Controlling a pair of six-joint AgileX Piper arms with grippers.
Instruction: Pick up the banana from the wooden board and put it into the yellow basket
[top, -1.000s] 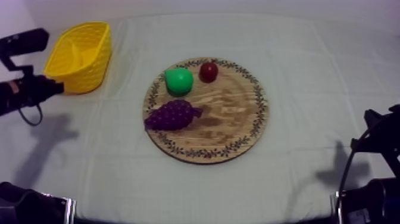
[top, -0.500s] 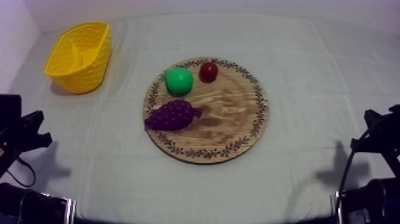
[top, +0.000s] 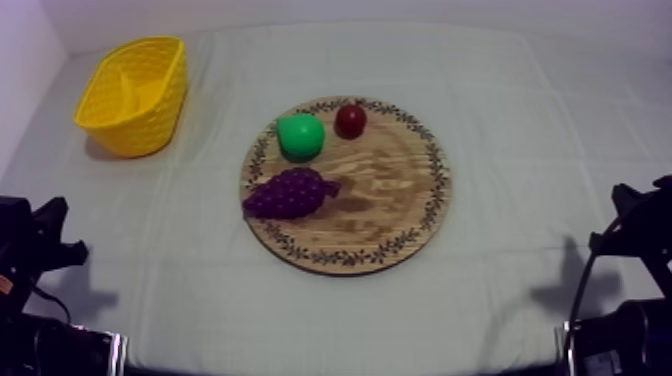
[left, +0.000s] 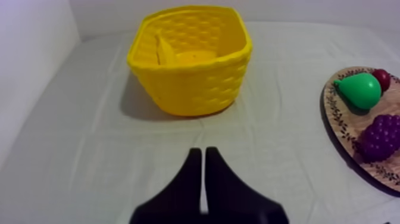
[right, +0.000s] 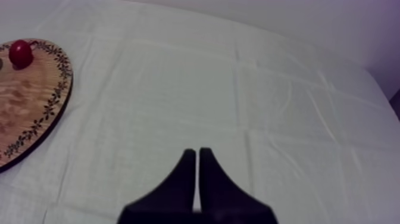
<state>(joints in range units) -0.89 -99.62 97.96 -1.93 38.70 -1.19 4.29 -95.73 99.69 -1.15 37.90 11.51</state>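
- The left gripper (left: 199, 150) is seen clenched on nothing. Its two black fingers are laid together as a narrow wedge over bare cloth (left: 89, 149), in front of the yellow basket (left: 196, 83) and apart from it.
- The right gripper (right: 197, 151) is likewise closed and empty, its fingers pressed together over the cloth, well apart from the wooden board (right: 24, 89).
- The banana (left: 165, 50) is found inside the yellow basket. It shows as a slim, curved yellow piece standing on edge near one inner wall. Its colour is so close to the basket's that its outline is hard to trace. It is touched by neither gripper.
- The basket is set upright at the far left of the table, its walls moulded in a woven pattern. It is well apart from the board.
- The round board, ringed by a leafy patterned rim, lies at the middle of the table.
- Three toy fruits are carried on the board. A green pear (top: 300, 135) and a small red fruit (top: 350, 120) sit near each other at its far side. A purple bunch of grapes (top: 290, 193) lies at its left edge.
- In the top view both arms are seen low at their own sides of the table, well apart from the board and the fruit.
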